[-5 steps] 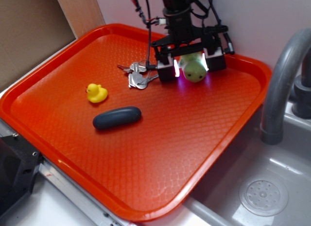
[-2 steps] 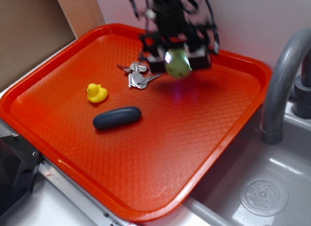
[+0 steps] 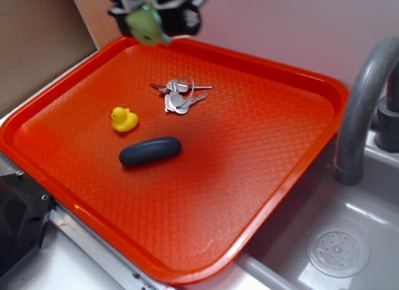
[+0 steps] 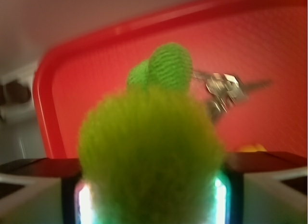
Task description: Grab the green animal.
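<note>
A pale wall runs behind the orange tray (image 3: 268, 178), which sits beside a steel sink (image 3: 349, 240) with a grey faucet (image 3: 358, 109) on its right. From where I sit, my gripper (image 3: 149, 19) is high at the top of the exterior view, above the tray's far left rim, with its jaws clamped on the green animal (image 3: 147, 25); the wrist view confirms it, the fuzzy lime shell (image 4: 149, 156) filling the space between both pads and bright green knobbly parts poking out ahead. The turtle is well clear of the tray floor, so I judge the grab essentially made. To finish it well I would keep the squeeze steady and avoid quick swings, since plush is soft and could slip out of a loosening grip. Below, the keys (image 3: 177, 96) lie near the tray's middle, the yellow duck (image 3: 124, 119) to their left and a dark oblong object (image 3: 150, 151) just in front of the duck. None sits under the gripper, and nothing blocks it; only the wall is close behind.
</note>
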Available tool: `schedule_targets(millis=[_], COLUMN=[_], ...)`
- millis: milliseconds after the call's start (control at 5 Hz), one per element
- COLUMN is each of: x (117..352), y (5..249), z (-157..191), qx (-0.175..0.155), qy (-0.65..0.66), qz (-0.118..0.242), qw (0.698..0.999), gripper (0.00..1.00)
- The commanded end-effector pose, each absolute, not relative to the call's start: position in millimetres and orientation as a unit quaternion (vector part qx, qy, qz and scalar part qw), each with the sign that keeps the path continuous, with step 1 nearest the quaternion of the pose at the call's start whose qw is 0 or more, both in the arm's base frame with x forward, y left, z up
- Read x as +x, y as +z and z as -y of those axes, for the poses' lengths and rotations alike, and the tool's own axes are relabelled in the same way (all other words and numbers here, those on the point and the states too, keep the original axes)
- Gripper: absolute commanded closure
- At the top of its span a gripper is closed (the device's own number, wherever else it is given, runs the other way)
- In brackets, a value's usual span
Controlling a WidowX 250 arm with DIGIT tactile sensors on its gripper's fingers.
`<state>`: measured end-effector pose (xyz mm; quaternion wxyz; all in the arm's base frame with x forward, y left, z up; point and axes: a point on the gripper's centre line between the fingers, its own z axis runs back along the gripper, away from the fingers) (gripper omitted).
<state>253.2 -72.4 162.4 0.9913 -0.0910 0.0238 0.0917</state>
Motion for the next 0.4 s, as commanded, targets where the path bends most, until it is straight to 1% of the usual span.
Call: schedule_targets(millis=[0, 200], x=[222.1, 219.5], y=[245.4, 248.6], z=[51.0, 54.7], qx=[-0.119, -0.130], qy=[0.098, 0.076], qz=[0.035, 0.036], qw=[0.987, 0.988], gripper=[1.00, 1.00])
